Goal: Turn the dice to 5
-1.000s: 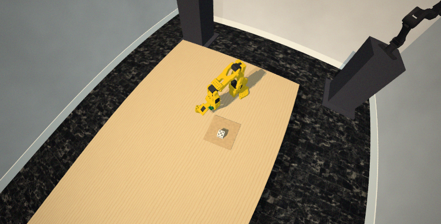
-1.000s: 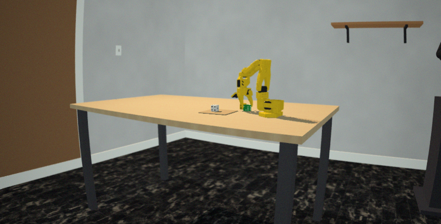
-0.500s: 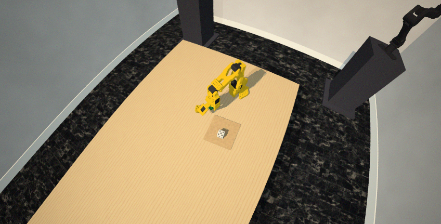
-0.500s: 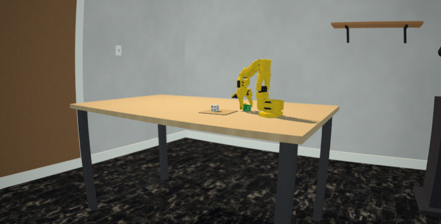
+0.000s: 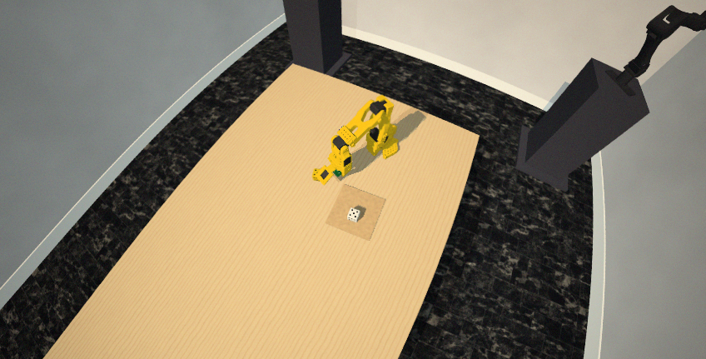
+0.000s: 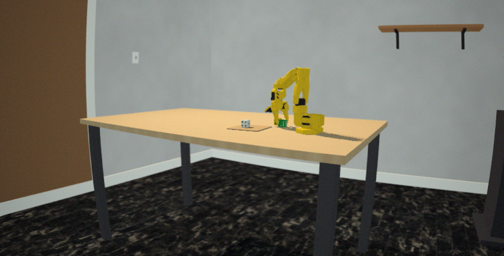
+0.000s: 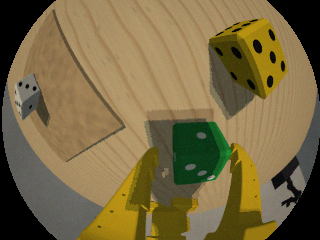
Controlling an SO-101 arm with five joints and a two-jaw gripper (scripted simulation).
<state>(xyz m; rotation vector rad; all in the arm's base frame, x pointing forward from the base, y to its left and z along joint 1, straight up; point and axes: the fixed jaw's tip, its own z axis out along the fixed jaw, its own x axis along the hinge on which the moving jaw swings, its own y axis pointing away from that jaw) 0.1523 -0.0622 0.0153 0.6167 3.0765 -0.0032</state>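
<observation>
The green die point(image 5: 337, 172) point(image 6: 283, 123) point(image 7: 194, 159) is on the bare table, off the mat. My gripper point(image 5: 337, 176) point(image 6: 281, 121) point(image 7: 194, 150) is open around it: the right finger is at the die's right edge, while a gap shows at the left finger. Which number is on top I cannot tell. The white die point(image 5: 353, 214) point(image 6: 245, 123) point(image 7: 27, 96) is on the mat point(image 5: 341, 196) point(image 6: 260, 128) point(image 7: 75, 115); a face with 5 pips shows in the top view. The yellow die point(image 7: 257, 57) is on the table, showing a 6 face in the wrist view; the arm hides it in the top and exterior views.
The yellow die is beyond the green die, up and right in the wrist view, with a gap between them. The mat's nearest corner is left of the gripper there. The arm's base point(image 5: 380, 142) point(image 6: 309, 124) is on the table point(image 5: 222, 256) point(image 6: 176, 122).
</observation>
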